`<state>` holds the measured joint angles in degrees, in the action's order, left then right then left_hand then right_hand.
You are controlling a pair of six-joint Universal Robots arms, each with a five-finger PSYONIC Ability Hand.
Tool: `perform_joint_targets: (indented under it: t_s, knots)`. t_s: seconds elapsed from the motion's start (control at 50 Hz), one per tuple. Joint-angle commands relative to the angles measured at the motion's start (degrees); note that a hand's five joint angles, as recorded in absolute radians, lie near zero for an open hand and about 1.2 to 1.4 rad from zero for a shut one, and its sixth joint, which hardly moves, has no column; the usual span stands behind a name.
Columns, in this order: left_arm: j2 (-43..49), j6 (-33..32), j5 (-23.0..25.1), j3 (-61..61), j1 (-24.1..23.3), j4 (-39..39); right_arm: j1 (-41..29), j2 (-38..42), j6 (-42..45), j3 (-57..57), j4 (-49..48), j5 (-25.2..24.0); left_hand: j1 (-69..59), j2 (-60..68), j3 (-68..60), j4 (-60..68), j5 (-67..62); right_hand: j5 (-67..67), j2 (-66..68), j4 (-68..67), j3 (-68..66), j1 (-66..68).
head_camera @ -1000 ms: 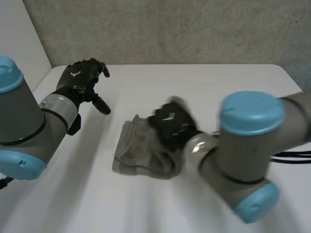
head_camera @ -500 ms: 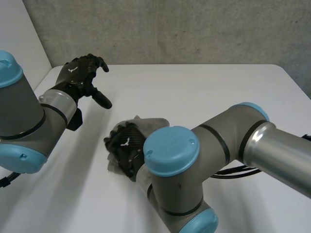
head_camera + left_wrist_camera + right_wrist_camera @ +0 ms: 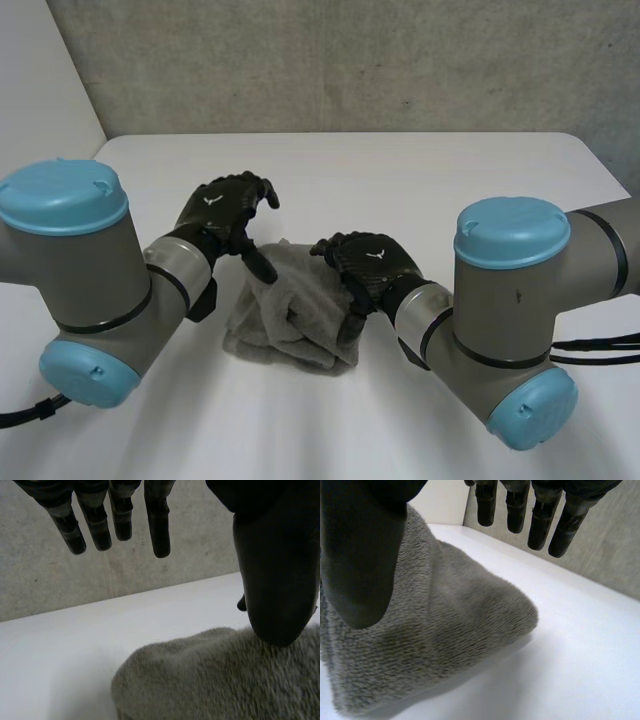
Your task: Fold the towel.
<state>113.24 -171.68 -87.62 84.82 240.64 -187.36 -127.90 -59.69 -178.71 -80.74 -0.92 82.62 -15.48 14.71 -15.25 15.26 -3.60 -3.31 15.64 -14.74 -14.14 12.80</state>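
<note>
Grey towel (image 3: 290,312) partly hidden beneath right hand (image 3: 370,262), left hand (image 3: 220,208); fingers apart on both.

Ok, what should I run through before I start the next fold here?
1. Towel wholly on the table, away from its edges: ok.
2. Left hand open, fingers straight above the cloth, thumb at its left edge: ok.
3. Right hand open at the towel's right side, nothing pinched: ok.
4. Hands apart from each other: ok.
5. Towel lying flat: not ok, it is bunched.
6. Folded edges lined up: cannot tell.
</note>
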Motion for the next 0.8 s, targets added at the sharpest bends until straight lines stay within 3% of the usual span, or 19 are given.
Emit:
perform_joint_targets:
  t_s: [0.02,0.1,0.22,0.28,0.48,0.66,0.8]
  knots:
    - [0.75,0.82,0.52,-1.49,-0.35,0.16,0.20,0.54,0.56,0.23,-0.22,6.41,3.75,-2.98,3.52,-3.53,1.87,3.31,-5.64,4.74,4.14,-2.80]
    - [2.33,2.48,0.61,-2.55,-3.67,0.24,0.55,1.42,1.26,0.32,-0.31,12.55,3.42,-2.64,3.18,-3.20,1.54,3.31,-5.64,4.74,4.14,-2.80]
    - [2.77,3.81,0.87,-2.46,-5.53,0.16,1.25,1.34,0.91,0.06,-0.31,13.53,3.25,-2.48,3.02,-3.03,1.37,3.31,-5.64,4.74,4.14,-2.80]
    - [4.17,3.46,0.78,-2.20,-5.62,0.24,1.60,1.16,0.56,-0.21,-0.40,12.65,3.25,-2.48,3.02,-3.03,1.37,3.31,-5.64,4.74,4.14,-2.80]
    - [6.11,-0.05,0.26,0.52,-4.22,2.79,1.60,2.03,-3.92,-0.56,-1.01,3.26,3.75,-2.98,3.52,-3.53,1.87,3.31,-5.64,4.74,4.14,-2.80]
    - [6.11,-8.49,-0.10,4.74,1.85,3.24,0.20,6.61,-5.07,2.43,-1.98,2.81,4.26,-3.48,4.02,-4.04,2.38,3.31,-5.64,4.74,4.14,-2.80]
    - [7.60,-9.38,0.17,5.54,2.20,2.36,-2.18,11.96,-5.86,5.16,-2.33,4.04,4.26,-3.48,4.02,-4.04,2.38,3.31,-5.64,4.74,4.14,-2.80]
